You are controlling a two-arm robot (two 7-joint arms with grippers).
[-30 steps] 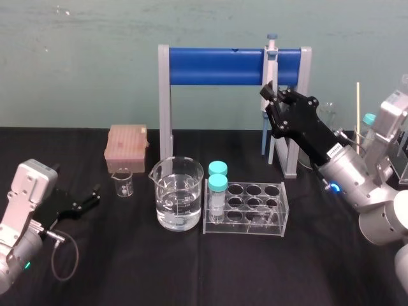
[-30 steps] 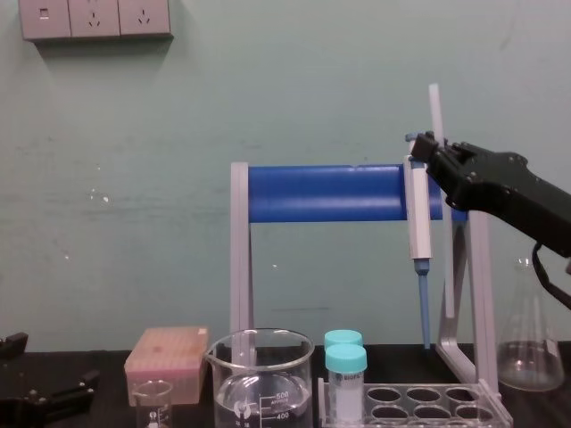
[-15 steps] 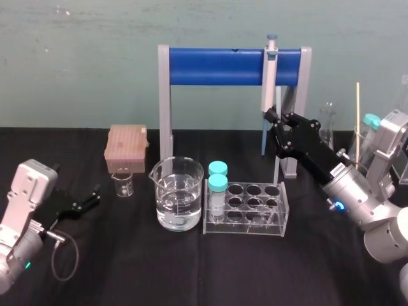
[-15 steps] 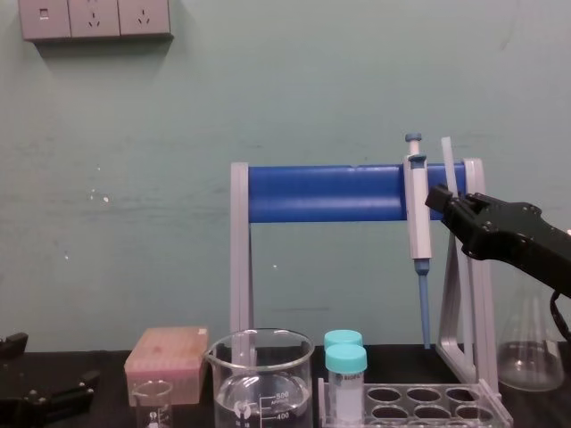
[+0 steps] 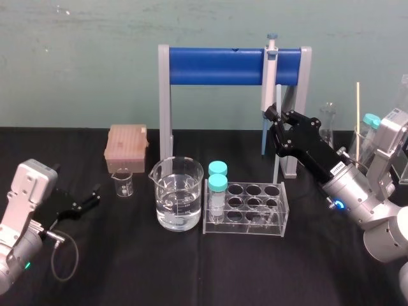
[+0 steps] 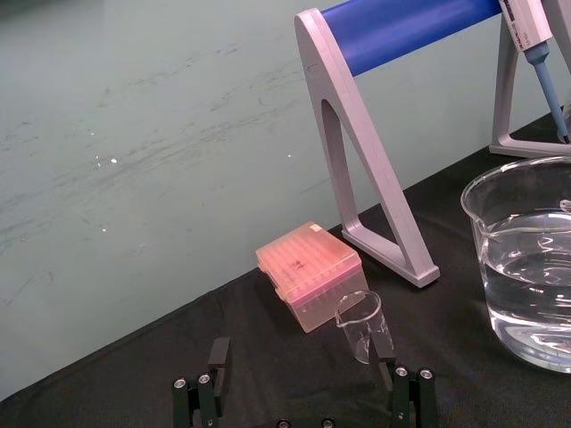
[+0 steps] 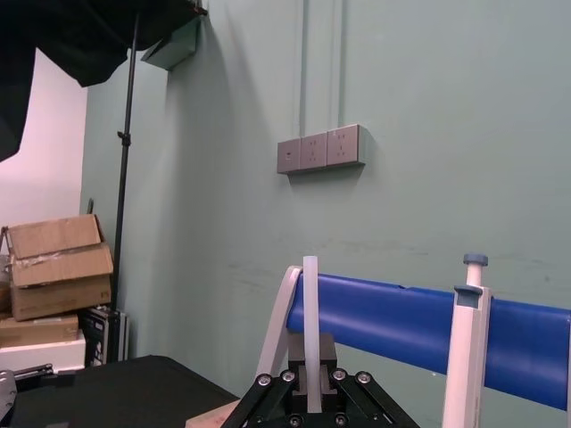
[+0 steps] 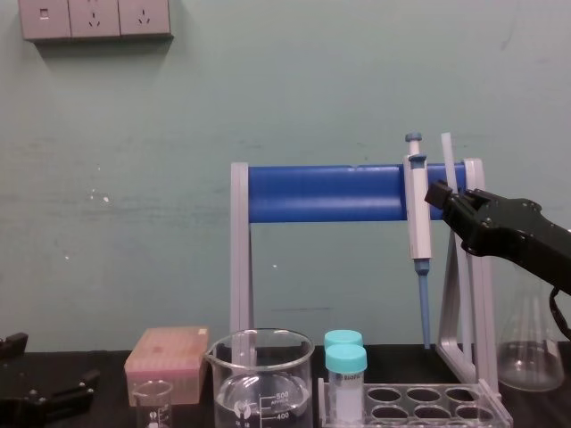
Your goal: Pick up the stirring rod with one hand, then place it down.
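Since set-down looks like the remaining step, the right gripper [image 8: 444, 196] is clamped on the stirring rod [image 8: 445, 156], holding it upright above the table just beside the pipette [image 8: 416, 209], while the left gripper [image 5: 94, 196] sits parked low, fingers apart.

wall [image 8: 268, 80]: pale green, scuffed, beyond the jaws of the right gripper [image 8: 442, 196] | socket plate [image 8: 95, 18]: grey, three outlets, high on that wall, well left of those jaws | table [image 5: 191, 268]: black top, below them | cardboard boxes [image 7: 58, 267]: stacked, far off beside a black stand pole [image 7: 125, 178]
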